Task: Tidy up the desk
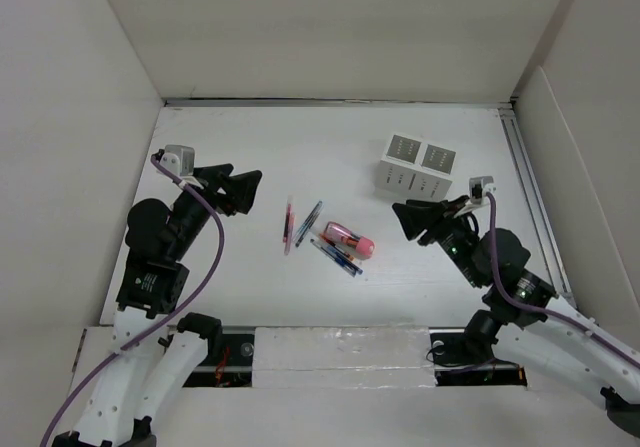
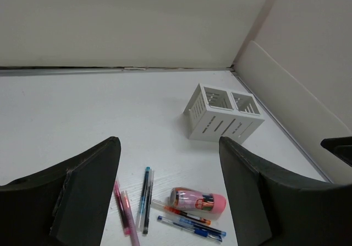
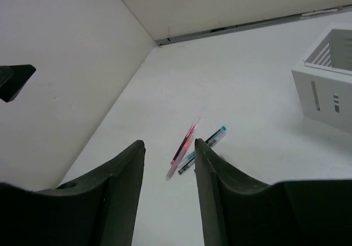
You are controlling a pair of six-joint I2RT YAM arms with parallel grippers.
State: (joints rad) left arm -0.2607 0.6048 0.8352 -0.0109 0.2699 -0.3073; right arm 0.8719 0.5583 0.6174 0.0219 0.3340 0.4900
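Observation:
The white desk holds a scatter of items at its middle: two pink pens, two dark and teal pens, a pink cylindrical container lying on its side, and blue and orange pens in front of it. My left gripper is open and empty, hovering left of the pens. In the left wrist view the pink pens and the container lie between its fingers. My right gripper is open and empty, right of the container. Its wrist view shows the pink pens.
A white two-compartment organizer box stands upright at the back right, also in the left wrist view and the right wrist view. A metal rail runs along the desk's right edge. White walls enclose the desk.

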